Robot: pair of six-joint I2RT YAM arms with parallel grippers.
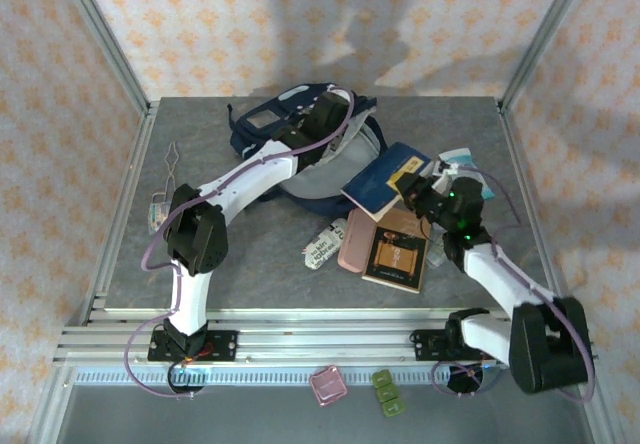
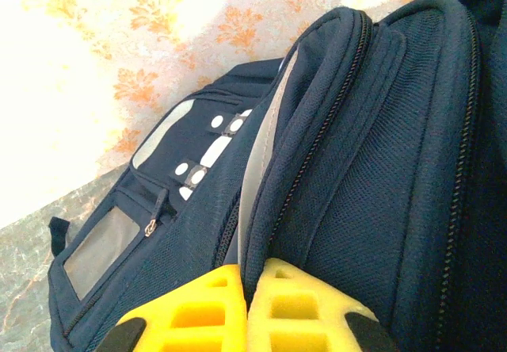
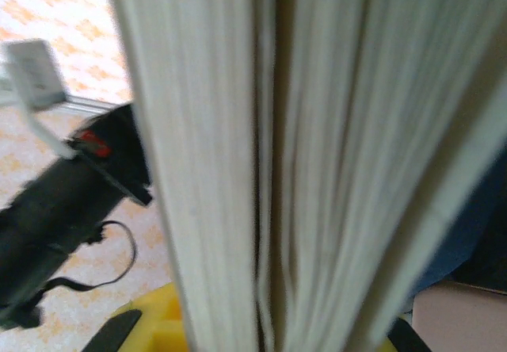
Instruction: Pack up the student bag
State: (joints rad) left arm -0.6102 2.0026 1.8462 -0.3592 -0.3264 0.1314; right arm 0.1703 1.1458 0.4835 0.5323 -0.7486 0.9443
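Position: the student bag (image 1: 252, 136) is lying at the far centre of the grey speckled table (image 1: 250, 264), close to the back wall. Its coarse navy weave is bulging in padded ridges, with black zip tracks curving along the seams. Pale grey lining is showing at the mouth, and a grey square panel and white patches are sitting on the front.

The left gripper (image 2: 245, 312) is reaching over the bag from the near left. Its yellow ribbed fingers are pressing fully together, and the bag's pale rim is running down into the line where they meet, pinched there.

The right gripper (image 3: 261, 340) is clamping a blue book (image 1: 385, 176) with its jaws narrow. Cream page edges are standing between its fingers, blurring at close range. The book is tilting just right of the bag's mouth; whether it is touching the cloth, cannot tell.

A pink case (image 1: 355, 242), a brown book (image 1: 397, 259) and a crumpled white packet (image 1: 322, 246) are crowding the middle right. Bare tabletop is stretching across the near left. Metal rails (image 1: 125, 194) are bounding both sides. Small items (image 1: 160, 209) at the left edge are too small to make out.
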